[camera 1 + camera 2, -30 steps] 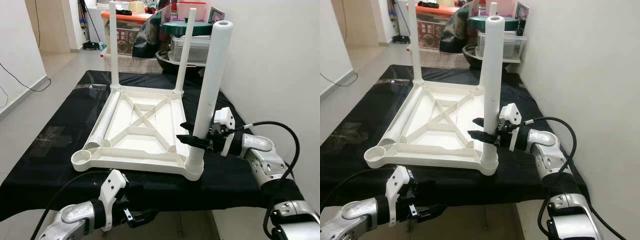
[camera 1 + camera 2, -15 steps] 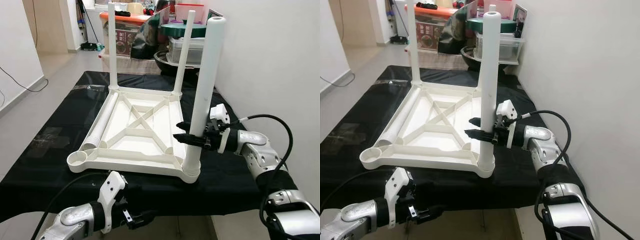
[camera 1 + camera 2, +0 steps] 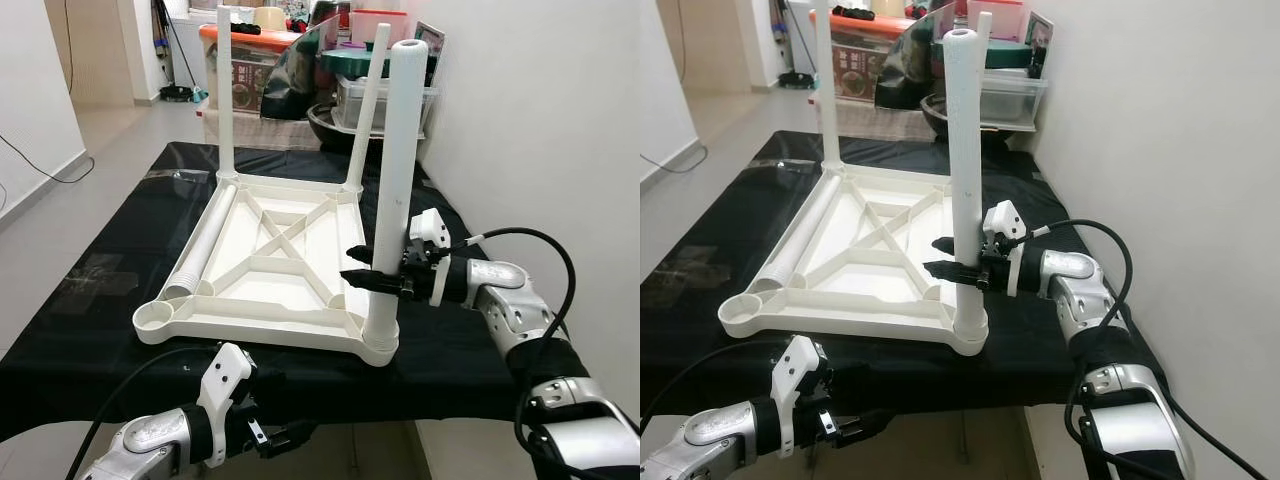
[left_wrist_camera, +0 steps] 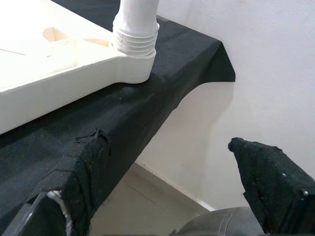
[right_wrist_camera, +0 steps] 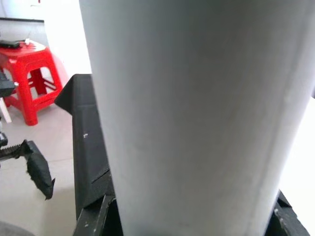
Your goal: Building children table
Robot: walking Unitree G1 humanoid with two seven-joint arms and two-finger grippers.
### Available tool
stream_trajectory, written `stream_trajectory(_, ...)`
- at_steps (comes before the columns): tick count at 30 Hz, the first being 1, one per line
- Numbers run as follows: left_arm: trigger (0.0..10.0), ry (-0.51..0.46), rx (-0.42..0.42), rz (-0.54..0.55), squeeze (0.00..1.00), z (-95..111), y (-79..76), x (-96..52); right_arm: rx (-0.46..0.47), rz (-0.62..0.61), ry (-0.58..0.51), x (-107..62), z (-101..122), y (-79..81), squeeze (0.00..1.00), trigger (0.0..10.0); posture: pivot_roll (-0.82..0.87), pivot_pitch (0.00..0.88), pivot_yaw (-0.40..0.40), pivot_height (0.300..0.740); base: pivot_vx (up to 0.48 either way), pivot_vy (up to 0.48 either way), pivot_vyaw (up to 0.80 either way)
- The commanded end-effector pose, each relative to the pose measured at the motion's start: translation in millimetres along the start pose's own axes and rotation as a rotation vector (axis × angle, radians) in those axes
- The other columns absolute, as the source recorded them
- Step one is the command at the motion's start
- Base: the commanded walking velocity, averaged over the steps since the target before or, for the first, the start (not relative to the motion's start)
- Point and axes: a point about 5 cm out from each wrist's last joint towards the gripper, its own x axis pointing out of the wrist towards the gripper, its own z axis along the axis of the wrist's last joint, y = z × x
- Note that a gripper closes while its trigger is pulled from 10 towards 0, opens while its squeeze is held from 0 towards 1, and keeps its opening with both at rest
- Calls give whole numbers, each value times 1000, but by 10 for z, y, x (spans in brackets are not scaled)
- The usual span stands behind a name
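- White plastic table leg clamped between the right gripper fingers, standing in the near right corner socket of the upturned tabletop.
- Now closer to upright than a second ago, top end swung leftward.
- Loose leg lying well left of that gripper.
- Left gripper idle below the black-clothed table edge; opening: cannot tell.

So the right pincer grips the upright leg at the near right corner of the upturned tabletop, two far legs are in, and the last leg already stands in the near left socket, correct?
Not quite. The near left socket is empty; the last leg lies flat inside the upturned tabletop, as the left eye view shows. The right pincer does grip the upright leg, and two far legs are in.
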Motion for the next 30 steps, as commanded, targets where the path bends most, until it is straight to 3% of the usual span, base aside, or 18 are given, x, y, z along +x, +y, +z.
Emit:
stream_trajectory(1, 10000, -1, -6, 4, 0, -14, 8, 16, 191, 15, 71, 52, -410, 127, 0, 0, 98, 0, -126, 740, 0, 0, 0)
stream_trajectory(16, 10000, -2, -11, 13, 0, -27, 9, -1, 194, 21, 71, 147, -440, 163, 0, 0, 107, 0, -130, 740, 0, 0, 0)
stream_trajectory(20, 10000, -2, -10, 13, 0, -26, 11, 1, 157, -25, 128, 169, -486, 156, 0, 0, 105, 0, -129, 740, 0, 0, 0)
stream_trajectory(22, 10000, -2, -9, 14, 0, -25, 13, 1, 159, -90, 144, 189, -498, 128, 0, 0, 102, 0, -128, 740, 0, 0, 0)
stream_trajectory(24, 10000, -3, -7, 21, 0, -26, 20, 3, 196, -316, 139, 200, -509, 11, 0, 0, 102, 0, -132, 740, 0, 0, 0)
stream_trajectory(25, 10000, -3, -7, 21, 0, -26, 20, 3, 196, -316, 139, 200, -509, 11, 0, 0, 102, 0, -132, 740, 0, 0, 0)
stream_trajectory(26, 10000, -4, -6, 25, 0, -27, 24, 3, 216, -438, 131, 184, -516, -50, 0, 0, 102, 0, -132, 740, 0, 0, 0)
stream_trajectory(27, 10000, -4, -6, 25, 0, -27, 24, 3, 216, -438, 131, 184, -516, -50, 0, 0, 102, 0, -132, 740, 0, 0, 0)
stream_trajectory(29, 10000, -4, -6, 35, 0, -34, 32, 0, 307, -671, 59, 85, -564, -126, 0, 0, 103, 0, -133, 740, 0, 0, 0)
stream_trajectory(30, 10000, -4, -6, 35, 0, -34, 32, 0, 307, -671, 59, 85, -564, -126, 0, 0, 103, 0, -133, 740, 0, 0, 0)
